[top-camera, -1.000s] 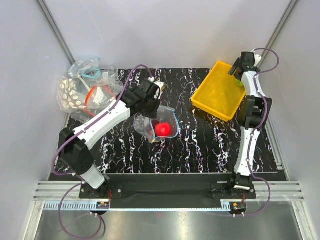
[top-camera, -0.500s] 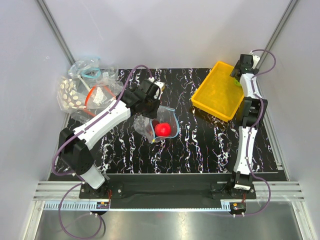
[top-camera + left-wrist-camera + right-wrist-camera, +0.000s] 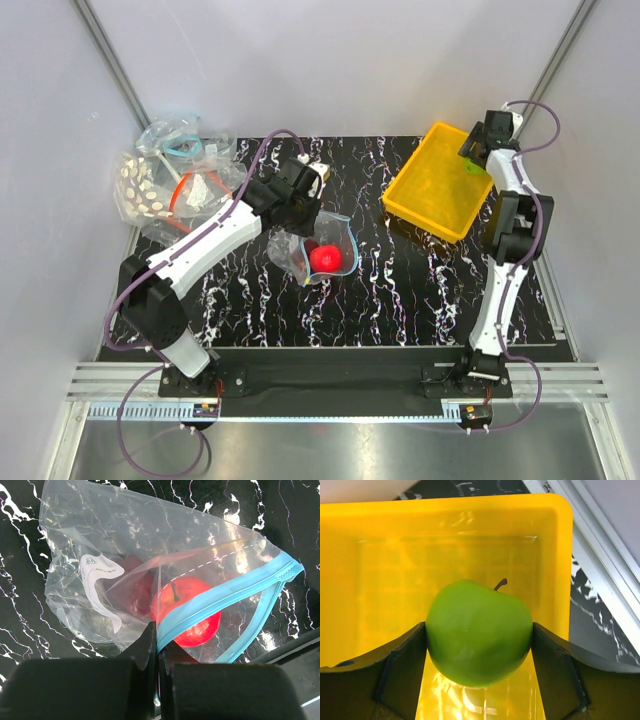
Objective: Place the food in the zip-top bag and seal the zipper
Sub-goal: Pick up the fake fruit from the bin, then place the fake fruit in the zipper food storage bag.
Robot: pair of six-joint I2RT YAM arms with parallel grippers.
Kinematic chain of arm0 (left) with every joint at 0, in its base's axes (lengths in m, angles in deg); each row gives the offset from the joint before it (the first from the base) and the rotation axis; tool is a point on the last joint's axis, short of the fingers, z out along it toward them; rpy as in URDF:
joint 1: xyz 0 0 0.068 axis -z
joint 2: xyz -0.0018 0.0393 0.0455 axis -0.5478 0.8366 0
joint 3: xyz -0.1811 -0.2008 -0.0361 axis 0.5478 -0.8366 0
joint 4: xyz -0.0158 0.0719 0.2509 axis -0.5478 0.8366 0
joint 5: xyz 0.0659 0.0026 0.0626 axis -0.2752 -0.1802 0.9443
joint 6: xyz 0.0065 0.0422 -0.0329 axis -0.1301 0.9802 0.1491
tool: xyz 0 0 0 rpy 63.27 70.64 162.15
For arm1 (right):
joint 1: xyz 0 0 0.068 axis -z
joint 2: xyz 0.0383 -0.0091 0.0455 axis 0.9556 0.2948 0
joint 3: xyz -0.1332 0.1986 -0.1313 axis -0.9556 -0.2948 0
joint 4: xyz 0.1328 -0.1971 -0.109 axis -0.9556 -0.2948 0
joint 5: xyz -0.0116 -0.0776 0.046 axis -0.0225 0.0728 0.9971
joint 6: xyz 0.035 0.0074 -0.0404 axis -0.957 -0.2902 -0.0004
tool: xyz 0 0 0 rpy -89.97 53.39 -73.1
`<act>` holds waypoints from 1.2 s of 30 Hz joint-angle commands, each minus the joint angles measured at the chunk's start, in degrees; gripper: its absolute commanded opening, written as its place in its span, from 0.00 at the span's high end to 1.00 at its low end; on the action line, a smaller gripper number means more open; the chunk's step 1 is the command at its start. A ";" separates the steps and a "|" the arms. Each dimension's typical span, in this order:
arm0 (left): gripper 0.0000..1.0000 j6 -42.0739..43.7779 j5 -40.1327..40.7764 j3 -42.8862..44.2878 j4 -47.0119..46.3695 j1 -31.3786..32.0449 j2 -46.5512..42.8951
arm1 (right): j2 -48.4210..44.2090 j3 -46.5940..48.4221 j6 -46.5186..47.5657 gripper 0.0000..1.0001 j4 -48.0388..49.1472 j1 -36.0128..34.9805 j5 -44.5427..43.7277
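The clear zip-top bag (image 3: 318,243) (image 3: 125,555) lies mid-table with its mouth open. My left gripper (image 3: 300,208) (image 3: 159,645) is shut on its teal-blue zipper (image 3: 225,592) at the far end of the strip. The bright red fruit (image 3: 323,258) (image 3: 192,607) and the dark maroon fruit (image 3: 134,586) are inside the bag. My right gripper (image 3: 480,148) (image 3: 479,642) is shut on the lime green fruit (image 3: 479,632) and holds it over the far right corner of the yellow tray (image 3: 430,190) (image 3: 445,505). A sliver of that green fruit (image 3: 479,166) shows in the top view.
A pile of other clear bags (image 3: 180,165), one white-dotted (image 3: 140,190), lies off the table's back left corner. Metal frame posts (image 3: 110,60) rise at both back corners. The table's right edge (image 3: 548,290) runs just beside the tray.
My right arm has shifted slightly over the tray's far right corner with the green fruit in its grip. The left arm and the bag have not moved.
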State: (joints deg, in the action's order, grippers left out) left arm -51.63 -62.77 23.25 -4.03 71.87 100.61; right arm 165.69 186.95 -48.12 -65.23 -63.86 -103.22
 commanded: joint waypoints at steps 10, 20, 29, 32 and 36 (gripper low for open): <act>1.00 0.08 0.52 0.46 -1.17 -0.25 -0.55 | -43.17 -34.39 -2.84 0.51 5.85 -8.73 17.78; 1.00 0.25 -0.01 0.03 -1.43 -0.77 -0.99 | -67.98 -53.41 -3.72 0.53 0.06 -27.35 27.91; 1.00 0.34 -1.15 0.11 -1.52 -1.04 -1.25 | -76.53 -58.60 -8.90 0.55 -1.00 -41.59 32.13; 1.00 0.34 -1.50 0.03 -1.52 -1.12 -1.26 | -74.60 -58.43 -10.05 0.55 -0.13 -45.02 30.11; 1.00 0.16 -2.55 -0.06 -1.69 -1.56 -1.43 | -69.34 -58.51 -11.10 0.55 2.94 -47.22 27.83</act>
State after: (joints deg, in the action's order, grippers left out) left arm -51.61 -63.29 23.25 -4.07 70.95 100.61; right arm 93.08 128.73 -57.23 -66.06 -109.78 -73.37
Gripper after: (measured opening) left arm 0.008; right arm 0.815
